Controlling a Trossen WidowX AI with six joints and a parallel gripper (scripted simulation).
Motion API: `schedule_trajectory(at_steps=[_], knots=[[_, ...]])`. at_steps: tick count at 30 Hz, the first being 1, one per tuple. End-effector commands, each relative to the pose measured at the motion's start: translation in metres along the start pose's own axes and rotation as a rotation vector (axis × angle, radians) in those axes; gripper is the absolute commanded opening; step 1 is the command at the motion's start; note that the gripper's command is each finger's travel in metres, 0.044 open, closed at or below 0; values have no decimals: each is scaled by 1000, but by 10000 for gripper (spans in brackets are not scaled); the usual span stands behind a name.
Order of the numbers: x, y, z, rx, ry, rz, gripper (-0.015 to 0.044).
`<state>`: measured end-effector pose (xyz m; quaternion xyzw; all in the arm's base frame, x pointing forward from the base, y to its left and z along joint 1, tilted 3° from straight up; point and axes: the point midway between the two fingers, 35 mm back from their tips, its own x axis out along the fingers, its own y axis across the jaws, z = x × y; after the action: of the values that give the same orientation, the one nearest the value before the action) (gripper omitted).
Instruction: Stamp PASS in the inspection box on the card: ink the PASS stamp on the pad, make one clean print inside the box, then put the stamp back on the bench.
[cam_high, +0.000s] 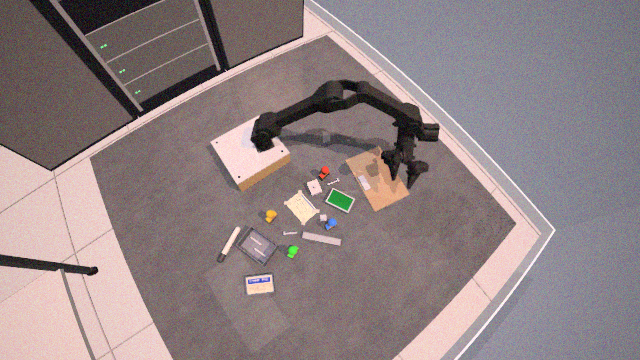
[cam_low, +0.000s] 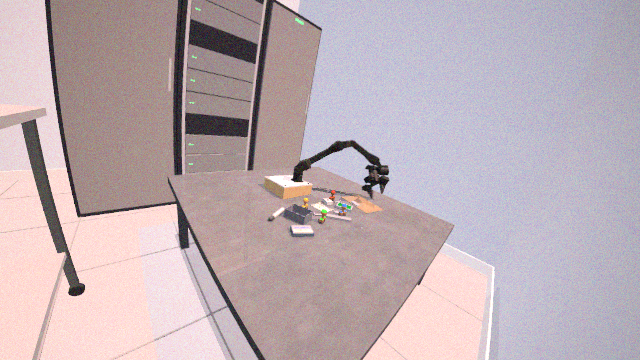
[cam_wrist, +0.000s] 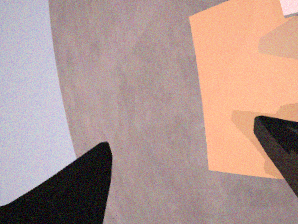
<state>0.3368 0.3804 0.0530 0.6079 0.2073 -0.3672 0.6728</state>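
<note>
Grey table (cam_high: 425, 260) in what looks like a server room, tall cabinets (cam_low: 115, 100) along the far side. Arm is bolted to a white-topped block (cam_high: 245, 162) and reaches out to the right, with the jaws hanging wide apart above the right edge of a brown cardboard sheet (cam_high: 382, 192), nothing between them. Wrist view just shows two dark fingertips over grey table and a corner of that cardboard.

Stuff is scattered in the middle of the table, well apart from the gripper (cam_high: 404, 172). Green ink pad (cam_high: 340, 200) sits just left of the cardboard. Cream card (cam_high: 301, 206) lies left of the pad. Four little stamps with coloured knobs: red (cam_high: 324, 172) on the far side of the card, blue (cam_high: 330, 223) just near of it, yellow (cam_high: 270, 215) to its left, green (cam_high: 292, 251) nearer still, beside a dark tray (cam_high: 257, 245). Can't read which one says PASS at this size. Also a grey ruler (cam_high: 321, 238) and a marker (cam_high: 228, 244) lying flat.
</note>
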Motion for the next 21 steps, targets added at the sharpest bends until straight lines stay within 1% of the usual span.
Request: schedule_trajectory(at_steps=[1,3,6,7,14,21], knots=[[2,1,2,-12,-2,-5,374],[15,10,16,-107,-19,-48,321],[44,29,51,-320,-31,-151,243],[53,34,63,-388,-27,-185,228],[92,57,128,-704,30,-344,228],[117,68,190,-950,137,-455,228]])
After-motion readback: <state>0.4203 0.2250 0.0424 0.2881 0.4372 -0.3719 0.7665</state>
